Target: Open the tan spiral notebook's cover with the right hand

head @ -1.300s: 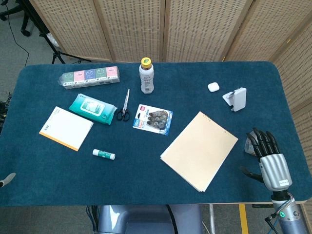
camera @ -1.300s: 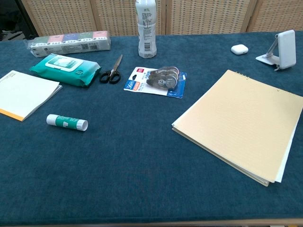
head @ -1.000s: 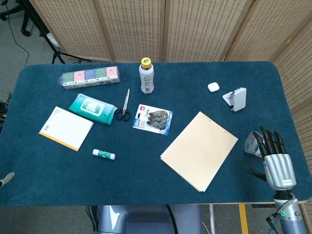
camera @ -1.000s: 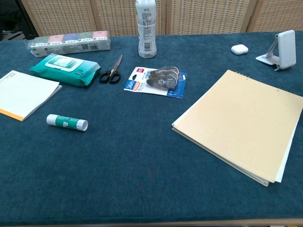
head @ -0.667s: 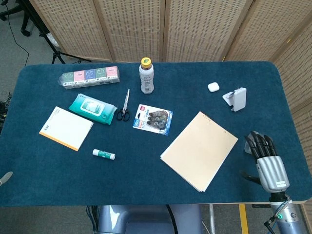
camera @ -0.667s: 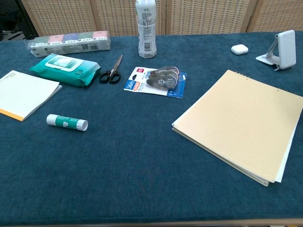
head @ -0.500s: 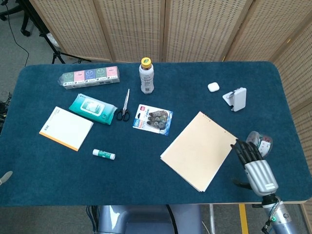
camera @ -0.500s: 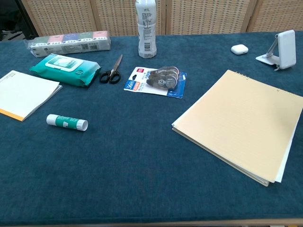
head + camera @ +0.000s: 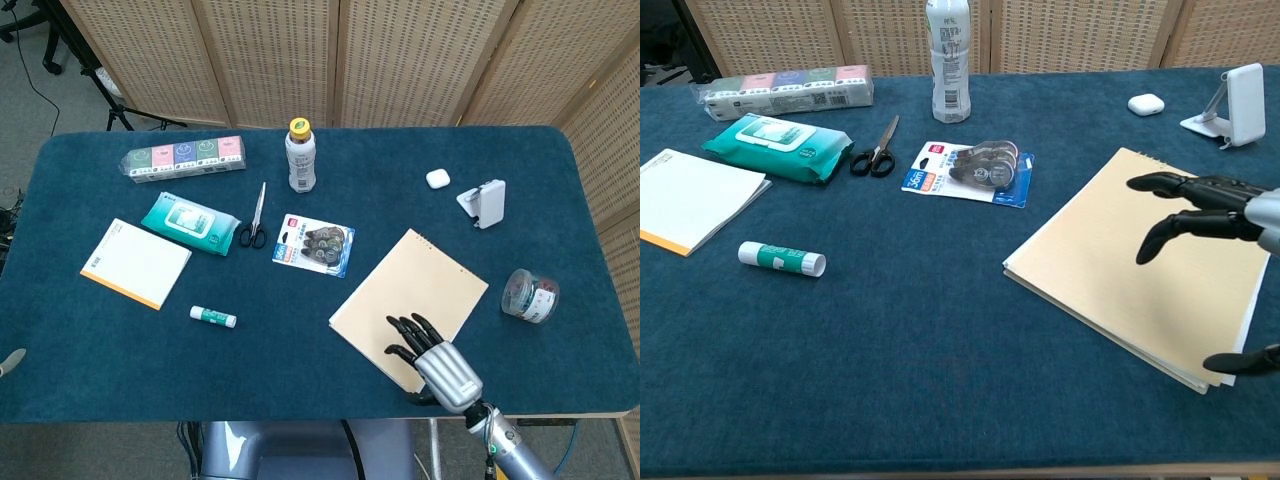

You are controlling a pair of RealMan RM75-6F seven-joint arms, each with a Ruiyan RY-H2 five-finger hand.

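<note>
**Head view: right hand poised over the closed tan notebook**

Head view shows the tan spiral notebook (image 9: pixel 410 307) lying flat and closed on the right half of the blue desk (image 9: pixel 300 350), turned at an angle, its spiral edge toward the far right. The right hand (image 9: pixel 432 352) hangs over the notebook's near corner with its dark fingers (image 9: pixel 412 328) spread apart and nothing in its grasp; the chest view shows the same hand (image 9: pixel 1215 215) above the cover's right part, and whether it touches the cover cannot be told. Only a tip of the left hand shows, at the head view's left edge.

Just left of the notebook lies a blister pack of correction tape (image 9: pixel 314 244), with scissors (image 9: pixel 255 218) and a bottle (image 9: pixel 300 156) beyond it. A clear round tub (image 9: pixel 529 295) stands to the notebook's right; a white phone stand (image 9: pixel 484 202) and an earbud case (image 9: pixel 437 179) sit farther back. Well apart on the left are a wet-wipes pack (image 9: pixel 190 223), a notepad (image 9: pixel 136 262), a glue stick (image 9: pixel 213 317) and a row of tissue packs (image 9: pixel 185 156).
</note>
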